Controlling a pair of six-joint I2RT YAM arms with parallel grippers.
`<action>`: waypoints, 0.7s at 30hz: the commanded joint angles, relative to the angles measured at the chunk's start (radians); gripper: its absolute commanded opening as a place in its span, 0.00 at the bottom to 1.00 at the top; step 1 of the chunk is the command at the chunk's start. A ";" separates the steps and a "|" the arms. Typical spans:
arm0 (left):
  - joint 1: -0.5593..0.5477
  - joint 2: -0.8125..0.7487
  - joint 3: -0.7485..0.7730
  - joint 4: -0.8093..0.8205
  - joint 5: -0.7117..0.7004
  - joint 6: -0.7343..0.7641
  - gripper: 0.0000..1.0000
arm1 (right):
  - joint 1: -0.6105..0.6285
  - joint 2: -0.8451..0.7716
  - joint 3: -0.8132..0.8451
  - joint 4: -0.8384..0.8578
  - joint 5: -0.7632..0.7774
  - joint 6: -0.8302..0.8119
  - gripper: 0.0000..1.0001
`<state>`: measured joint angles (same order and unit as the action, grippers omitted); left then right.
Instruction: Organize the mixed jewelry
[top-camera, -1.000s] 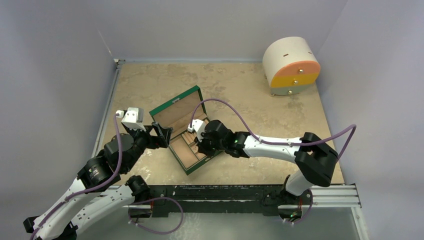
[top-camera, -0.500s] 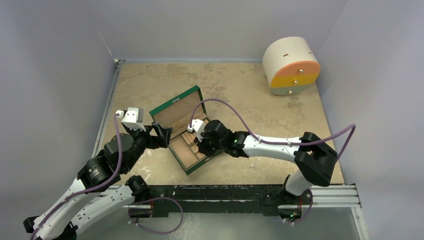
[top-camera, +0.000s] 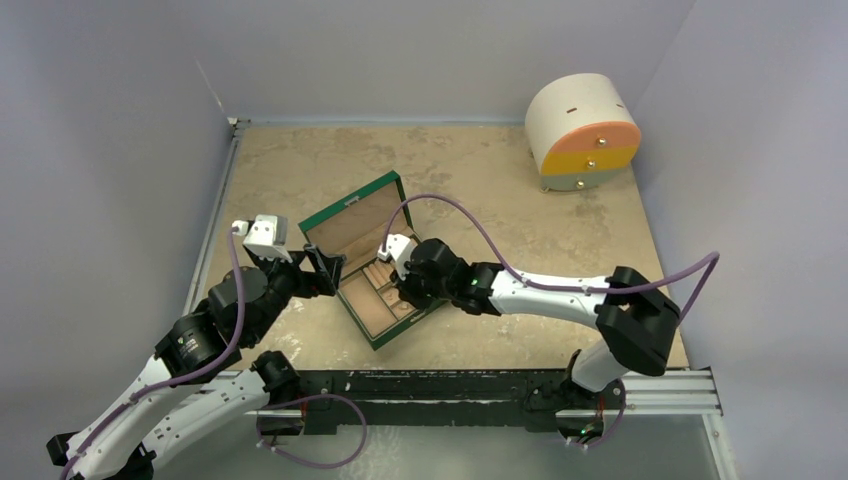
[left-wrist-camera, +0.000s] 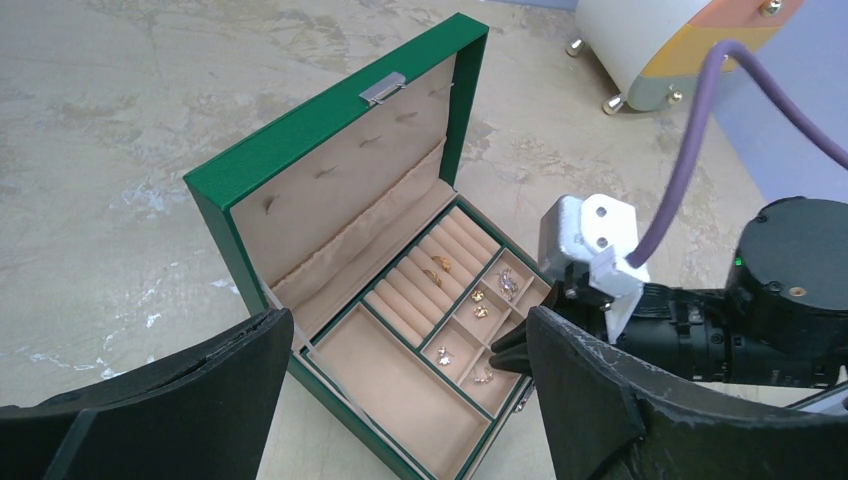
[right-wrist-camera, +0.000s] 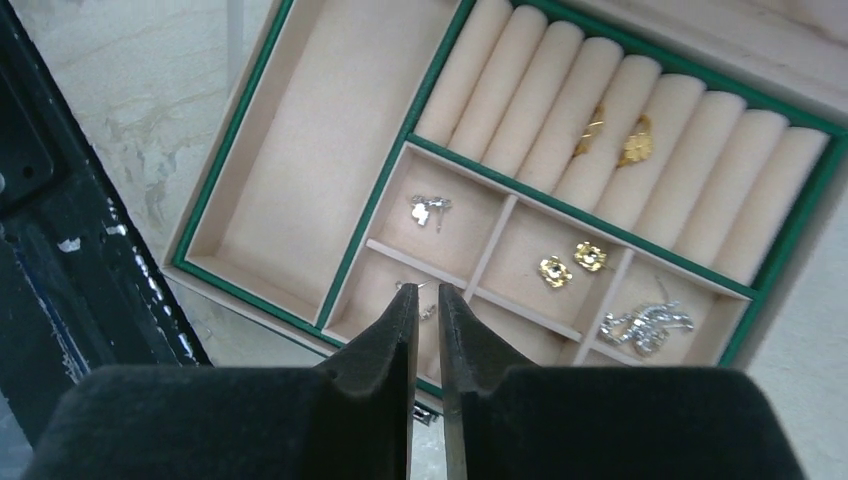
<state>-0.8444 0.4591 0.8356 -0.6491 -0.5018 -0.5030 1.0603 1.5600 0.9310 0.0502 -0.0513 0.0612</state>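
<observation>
The green box (top-camera: 352, 205) stands open in the middle of the table, and the jewelry lies in its tan compartments. Two gold rings (right-wrist-camera: 620, 135) sit in the ring rolls. A pair of gold earrings (right-wrist-camera: 573, 263), a sparkly silver piece (right-wrist-camera: 640, 325) and a silver earring (right-wrist-camera: 428, 210) lie in the small cells. My right gripper (right-wrist-camera: 427, 292) hovers over the near cell with only a thin gap between its fingers, right above a small silver earring (left-wrist-camera: 483, 375) that lies on the cell floor. My left gripper (left-wrist-camera: 410, 320) is wide open and empty, left of the box.
The round white-and-orange drawer cabinet (top-camera: 583, 130) stands at the back right, drawers shut. The box lid (left-wrist-camera: 340, 170) stands upright behind the tray. The large compartment (right-wrist-camera: 320, 140) of the box holds nothing. The black table-edge rail (right-wrist-camera: 60, 250) is close to the box's front.
My right wrist has shifted slightly up and back over the box. The left arm and the box have not moved.
</observation>
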 joint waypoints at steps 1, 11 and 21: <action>0.003 0.013 0.003 0.033 -0.004 0.014 0.87 | 0.007 -0.117 0.001 0.013 0.100 0.013 0.17; 0.003 0.046 0.079 0.015 -0.111 0.016 0.86 | 0.005 -0.289 -0.043 0.015 0.323 0.060 0.22; 0.003 0.202 0.246 0.052 -0.282 0.107 0.76 | 0.005 -0.437 -0.121 -0.024 0.413 0.143 0.21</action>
<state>-0.8444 0.6018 1.0027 -0.6601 -0.7059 -0.4587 1.0603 1.2015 0.8318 0.0292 0.2989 0.1532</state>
